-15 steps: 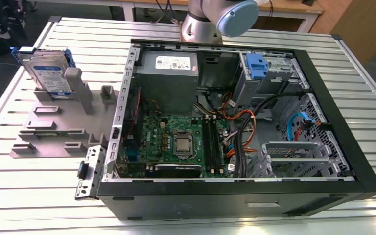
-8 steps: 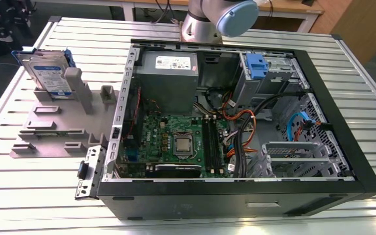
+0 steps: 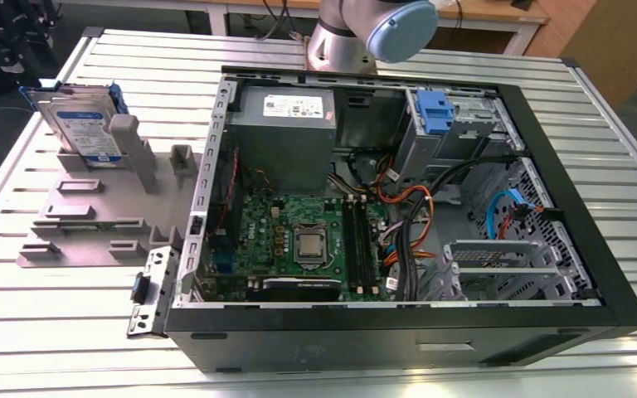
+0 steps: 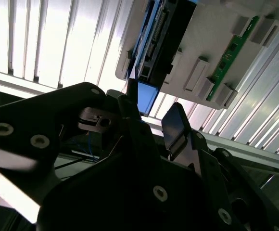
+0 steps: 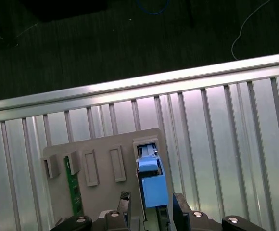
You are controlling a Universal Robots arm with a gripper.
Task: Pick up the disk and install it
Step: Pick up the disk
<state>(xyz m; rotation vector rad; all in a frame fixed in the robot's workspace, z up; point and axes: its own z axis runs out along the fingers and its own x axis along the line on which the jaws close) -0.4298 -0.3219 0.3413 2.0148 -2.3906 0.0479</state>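
The disk (image 3: 80,124), a silver drive with a white-and-blue label in a blue caddy, stands upright in a slot of the grey holder (image 3: 86,220) on the table, at the exterior view's left. In the first wrist view I look down on its blue caddy edge (image 5: 151,183). My gripper (image 5: 151,204) hangs above it, open, with one dark finger on each side of the caddy and not touching it. In the second wrist view the disk (image 4: 158,33) shows edge-on beyond the gripper (image 4: 153,113), whose fingers (image 4: 175,127) stand apart with nothing between them.
An open computer case (image 3: 584,249) lies at the exterior view's right, with a motherboard (image 3: 296,240), a grey power-supply box (image 3: 285,116), cables and a drive bay with a blue part (image 3: 435,112). A green circuit board (image 5: 73,185) sits in another holder slot. The slatted metal table (image 3: 53,332) ends near the holder.
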